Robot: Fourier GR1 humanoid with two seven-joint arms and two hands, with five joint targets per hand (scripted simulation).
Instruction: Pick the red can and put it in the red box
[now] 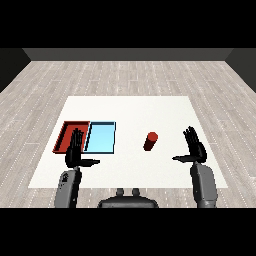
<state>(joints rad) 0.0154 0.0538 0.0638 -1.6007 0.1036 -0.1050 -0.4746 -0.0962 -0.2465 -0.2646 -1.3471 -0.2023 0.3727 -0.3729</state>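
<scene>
Fingers of the right hand (195, 149) are held straight and spread upward, with the thumb stretched out toward nine o'clock; nothing is pinched or enclosed by them. Fingers of the left hand (75, 151) are likewise straight and relaxed, the thumb pointing toward three o'clock, and nothing is held there either. From the right hand's fingertips, the red can (150, 141) is found at about eight to nine o'clock, near but clearly apart, with bare table between them. The can stands upright on the white table (150, 107), at about three o'clock from the light blue tray (100, 137), beyond which, at nine o'clock again, the red tray (68, 135) lies, partly covered in view by the left hand's fingers. The can is judged to be a small, rigid cylinder, probably light, with a smooth and possibly slippery wall; it is unlikely to deform, but it could be tipped if struck high on one side. A hold around the middle of its side wall, with the thumb opposed to the curled fingers, is judged most suitable.
</scene>
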